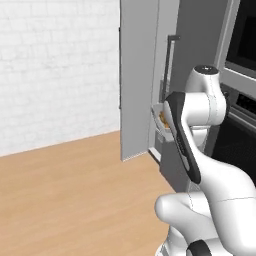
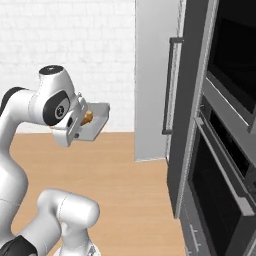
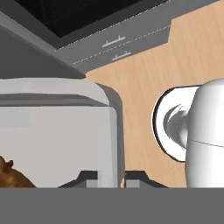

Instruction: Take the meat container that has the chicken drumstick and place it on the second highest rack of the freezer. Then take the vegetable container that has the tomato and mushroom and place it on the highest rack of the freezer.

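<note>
Grey is the colour of the tray, my meat container [image 1: 159, 116], peeking out from behind my white arm in the left base view. A bit of golden-brown sits inside it, and that is the chicken drumstick [image 1: 163, 120]. The tray is up in the air, in front of the tall grey freezer [image 1: 145, 60]. The freezer has a long dark bar handle [image 1: 169, 65]. Below is a wooden floor [image 1: 75, 190], and a white brick wall [image 1: 55, 65] stands at the back.

From the right base view, I can see the meat container [image 2: 97, 122] better. It sticks out from my hand and tips to one side. The chicken drumstick [image 2: 88, 117] lies at the end near my hand. The freezer [image 2: 152, 75] is off to the right, apart from the tray. A black oven [image 2: 230, 150] is nearer to the camera, on the right.

In the hand view, my claw [image 3: 121, 178] is pinched tight on the rim of the meat container [image 3: 57, 131], one finger on each side of the wall. The chicken drumstick [image 3: 11, 176] shows in the bottom corner of the tray.
</note>
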You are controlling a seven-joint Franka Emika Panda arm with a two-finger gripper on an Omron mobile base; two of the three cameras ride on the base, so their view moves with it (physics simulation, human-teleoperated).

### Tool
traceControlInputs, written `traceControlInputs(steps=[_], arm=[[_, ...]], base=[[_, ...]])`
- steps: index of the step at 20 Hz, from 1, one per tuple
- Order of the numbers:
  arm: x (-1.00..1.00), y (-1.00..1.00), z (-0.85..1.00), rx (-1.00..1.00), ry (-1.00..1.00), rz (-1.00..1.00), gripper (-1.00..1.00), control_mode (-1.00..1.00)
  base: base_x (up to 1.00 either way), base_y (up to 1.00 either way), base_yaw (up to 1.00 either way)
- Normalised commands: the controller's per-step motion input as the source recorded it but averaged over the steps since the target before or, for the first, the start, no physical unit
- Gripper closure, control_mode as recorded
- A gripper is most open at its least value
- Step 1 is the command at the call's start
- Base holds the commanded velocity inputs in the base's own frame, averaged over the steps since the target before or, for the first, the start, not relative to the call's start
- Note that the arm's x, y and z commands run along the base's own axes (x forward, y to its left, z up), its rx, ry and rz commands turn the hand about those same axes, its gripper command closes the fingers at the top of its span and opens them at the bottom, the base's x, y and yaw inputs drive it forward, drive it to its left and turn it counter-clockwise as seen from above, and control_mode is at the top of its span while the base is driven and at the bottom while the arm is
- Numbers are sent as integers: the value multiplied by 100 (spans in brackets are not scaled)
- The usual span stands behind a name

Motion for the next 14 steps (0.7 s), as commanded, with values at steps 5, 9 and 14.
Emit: traceControlInputs(steps=[5,9,14], arm=[[0,0,0,0,0,0,100,100],[0,0,0,0,0,0,100,100],[0,0,0,0,0,0,100,100]], base=[[50,32,-35],[61,43,-31],[61,48,-24]])
